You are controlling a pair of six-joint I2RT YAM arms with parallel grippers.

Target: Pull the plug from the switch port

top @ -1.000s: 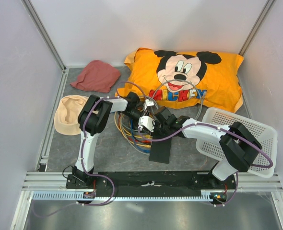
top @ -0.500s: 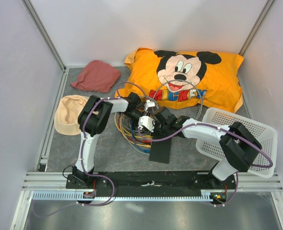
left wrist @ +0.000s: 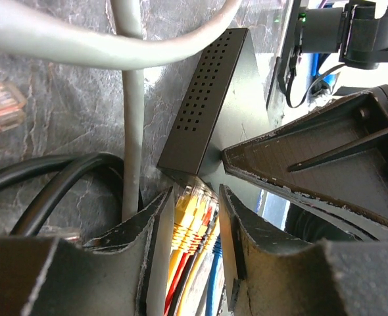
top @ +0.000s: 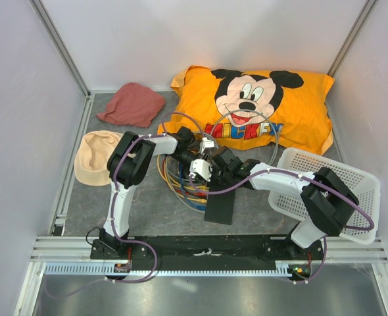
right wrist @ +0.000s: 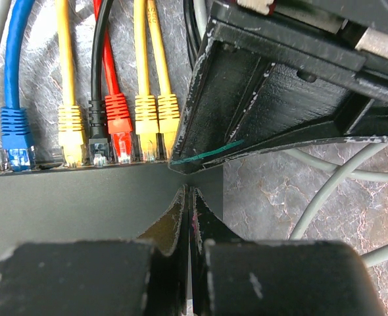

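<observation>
Switch [top: 219,205], flat on the grey table [top: 151,210] between the two arms, its port row turned toward the left arm's side. Plugs [right wrist: 115,125] fill that row side by side: blue, yellow, black, red, two yellow. Left gripper [left wrist: 193,197] sits at the end of the row, beside the last yellow one, jaws parted; whether they pinch any of them I cannot tell. Right gripper [right wrist: 189,197], closed tight on nothing, sets its tips on the switch's top near one corner.

Hazards, as I judge them:
- Several plugs lie just beyond the left jaws, so a pull may take the wrong one, or two together.
- A latch left unpressed would drag the whole switch.
- The corner hold-down could skid.
- The grey cable [left wrist: 131,99] looping across could snag.
</observation>
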